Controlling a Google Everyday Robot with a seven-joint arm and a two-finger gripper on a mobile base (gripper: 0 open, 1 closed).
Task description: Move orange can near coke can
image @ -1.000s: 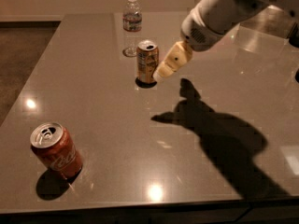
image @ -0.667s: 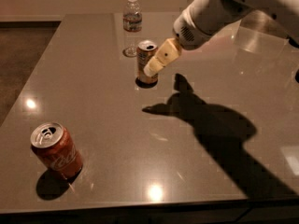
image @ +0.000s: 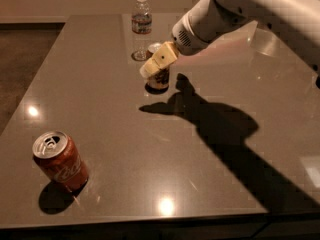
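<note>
I am working the grasp step. The claw [image: 157, 64] is open around the upper half of the orange can [image: 160, 79], which is standing upright toward 12 o'clock on the bench [image: 100, 114]. A water bottle [image: 142, 21] is standing near it, at its 11 o'clock.

To do this well, I am aiming to centre the claw on the can and take it around mid-height, so that it is not tipping when lifted. I am also minding the bottle behind it.

The coke can [image: 60, 160] is standing well apart, toward 7 o'clock near the bench's front-left corner. I am judging the carry to be a long diagonal needing only a low lift.

The claw is overlapping the can's side and does not seem to be touching it yet. It is still wide open, and is not gripping anything yet.
</note>
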